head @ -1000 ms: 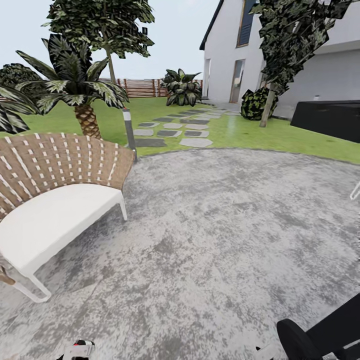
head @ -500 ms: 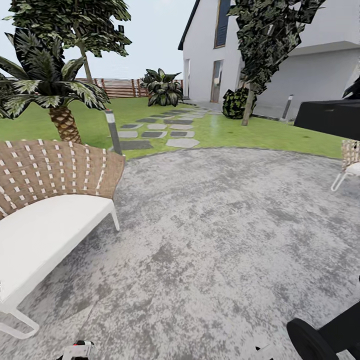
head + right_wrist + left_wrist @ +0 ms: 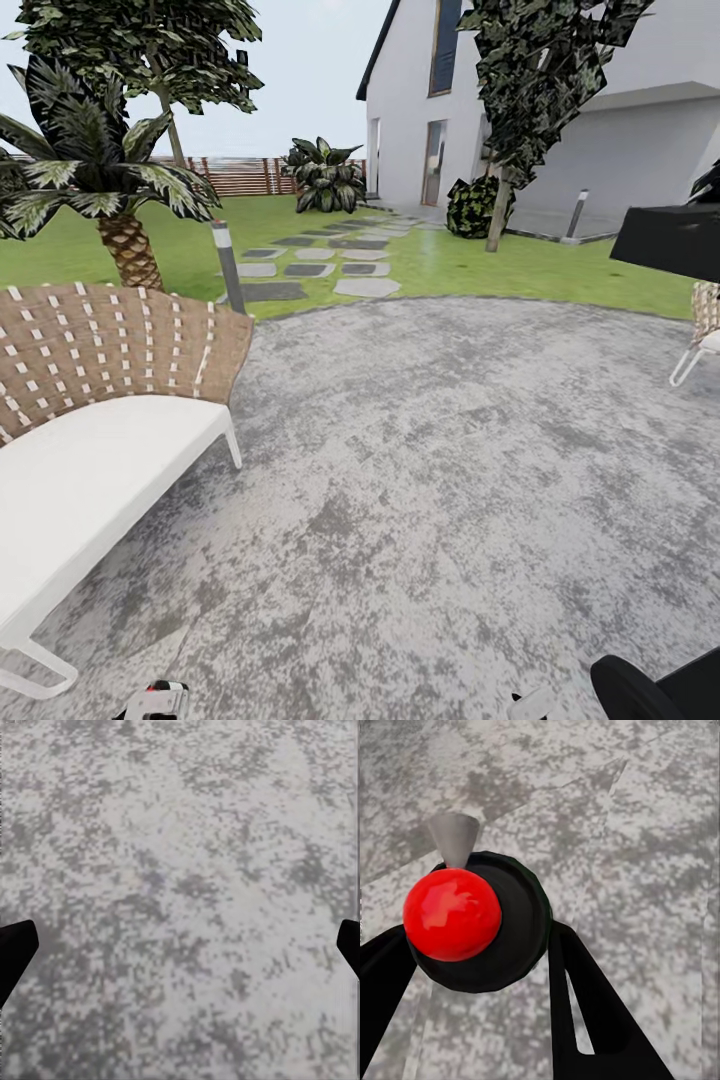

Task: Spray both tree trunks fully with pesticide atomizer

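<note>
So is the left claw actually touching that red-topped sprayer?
Touching: in the left wrist view, both black fingers press against the atomizer, with no gap showing.

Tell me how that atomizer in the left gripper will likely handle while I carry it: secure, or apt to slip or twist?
The atomizer looks rigid, with a round black body and glossy red ball, so it could probably rotate between the left gripper fingers. The smooth sheen hints at slipperiness. Its grey nozzle sticks out, so a twist would likely shift the spray aim.
</note>
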